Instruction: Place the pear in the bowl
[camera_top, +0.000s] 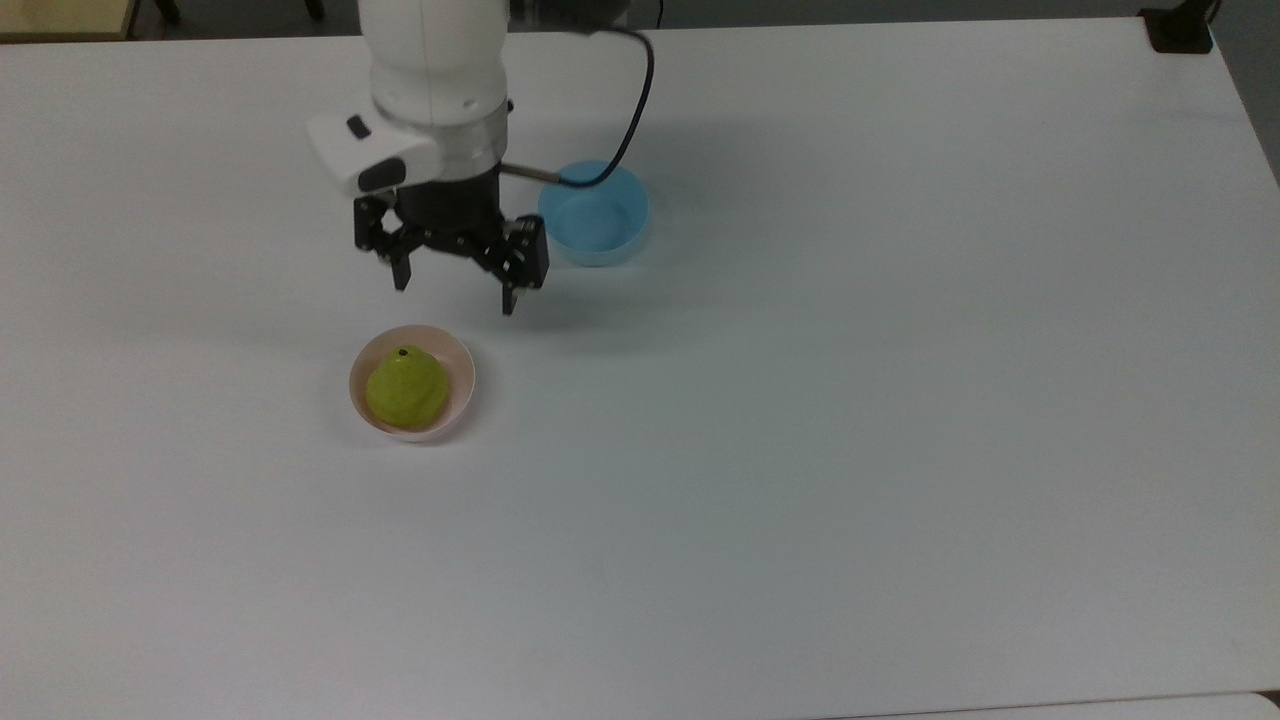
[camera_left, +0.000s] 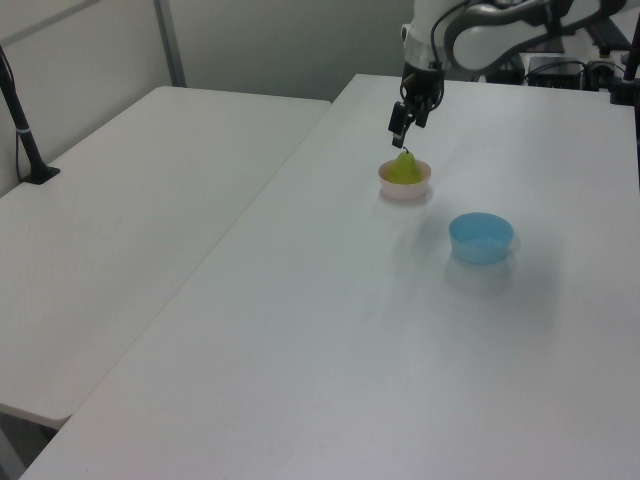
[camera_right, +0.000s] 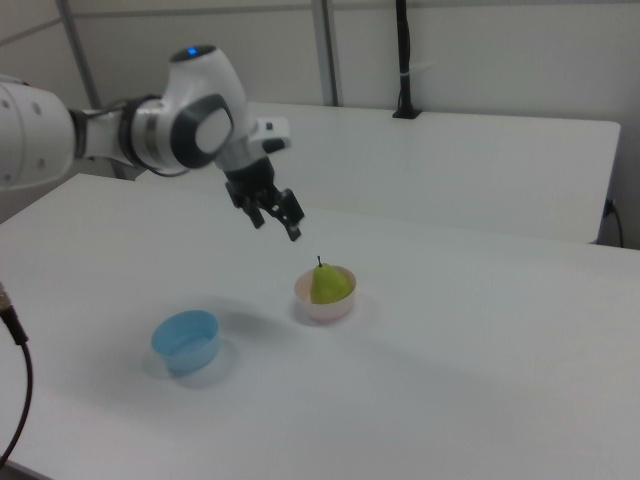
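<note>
The fingers of the gripper are spread wide apart with nothing between them, both black and pointing down toward the table. In the right view the gripper hangs in the air, above the bowl and off to the right view's left of it, touching neither the fruit nor the rim. In the left view the gripper sits directly above the pear's tip with a clear gap between them. The gripper hangs from the white wrist of the arm, and a dark cable loops from the wrist across the rim of the blue bowl in the top view.

The pear stands upright in the pale pink bowl, its narrow top with the dark stem spot pointing up; its yellow-green body takes up most of the bowl's inside. In the right view the pear rises above the rim of the bowl, stem uppermost. The left view shows the pear seated in the bowl in the same manner.

A light blue bowl stands apart from the pink one on the white table, with nothing inside it. In the top view it lies up and to the top view's right of the pink bowl, just beside the gripper.
</note>
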